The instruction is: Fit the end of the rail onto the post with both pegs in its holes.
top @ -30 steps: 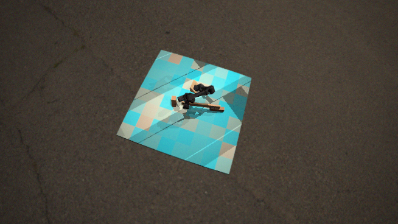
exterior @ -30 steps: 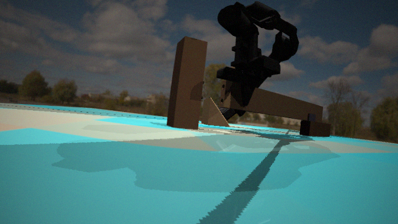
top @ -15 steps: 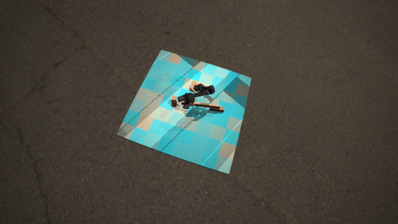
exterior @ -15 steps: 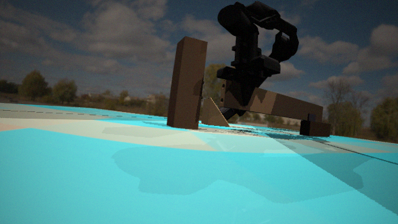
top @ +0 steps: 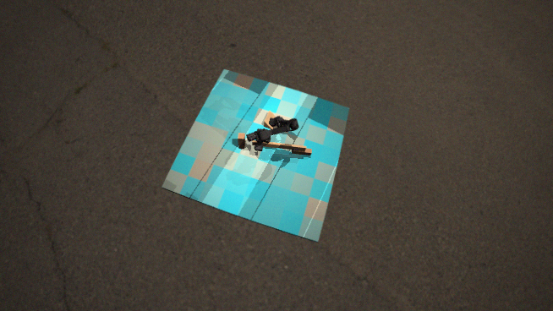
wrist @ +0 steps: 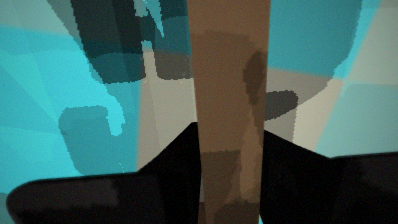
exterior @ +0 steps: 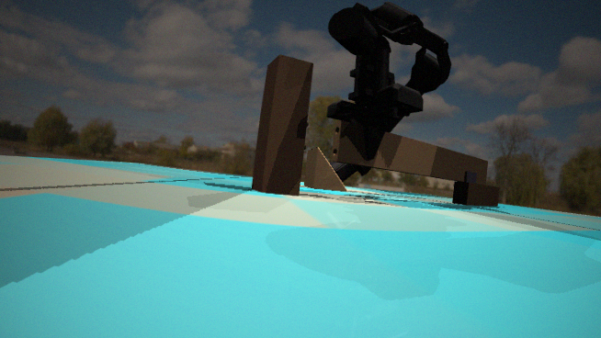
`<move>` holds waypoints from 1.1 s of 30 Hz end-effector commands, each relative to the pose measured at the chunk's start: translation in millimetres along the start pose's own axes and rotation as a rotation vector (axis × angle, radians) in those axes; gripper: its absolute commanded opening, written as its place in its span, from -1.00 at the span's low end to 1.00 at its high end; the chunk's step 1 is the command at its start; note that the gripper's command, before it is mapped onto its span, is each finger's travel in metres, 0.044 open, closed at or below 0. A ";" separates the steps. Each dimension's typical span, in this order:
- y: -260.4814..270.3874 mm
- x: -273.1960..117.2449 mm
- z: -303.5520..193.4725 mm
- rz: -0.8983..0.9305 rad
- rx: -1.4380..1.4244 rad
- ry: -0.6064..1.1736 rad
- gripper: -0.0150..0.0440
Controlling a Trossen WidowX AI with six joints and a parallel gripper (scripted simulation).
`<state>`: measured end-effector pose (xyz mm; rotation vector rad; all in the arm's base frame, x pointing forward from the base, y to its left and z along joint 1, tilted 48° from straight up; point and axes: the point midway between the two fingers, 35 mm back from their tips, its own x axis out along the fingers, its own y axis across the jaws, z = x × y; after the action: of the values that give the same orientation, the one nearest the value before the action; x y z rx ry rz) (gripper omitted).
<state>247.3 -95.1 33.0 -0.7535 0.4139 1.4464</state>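
The wooden post (top: pixel 241 140) (exterior: pixel 281 129) stands upright, with two small dark pegs on its rail-facing side in the exterior view. The long wooden rail (top: pixel 282 146) (exterior: pixel 411 153) (wrist: pixel 227 75) is raised at its near end and slopes down to its far end, in the bracket on the low footboard block (exterior: pixel 475 193) (top: pixel 308 153). Two holes show in its near end face, roughly at peg height, with a clear gap to the post. My gripper (exterior: pixel 368 153) (wrist: pixel 216 128) is shut on the rail close behind that end. Its fingers hide part of the rail.
A wooden wedge-shaped block (top: pixel 268 120) (exterior: pixel 323 171) stands beside the arm's base, behind the post and rail in the exterior view. The arm reaches over the rail from that side. The patterned table top (top: pixel 237 182) has shadows across it.
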 end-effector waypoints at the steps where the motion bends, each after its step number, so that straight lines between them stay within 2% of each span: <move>1: 0.0 -0.5 -1.4 -0.002 -0.001 0.003 -0.49; 33: -0.5 -2.2 -10.7 -0.002 -0.002 0.003 -0.49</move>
<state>248.6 -101.3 27.5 -0.7520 0.4149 1.4490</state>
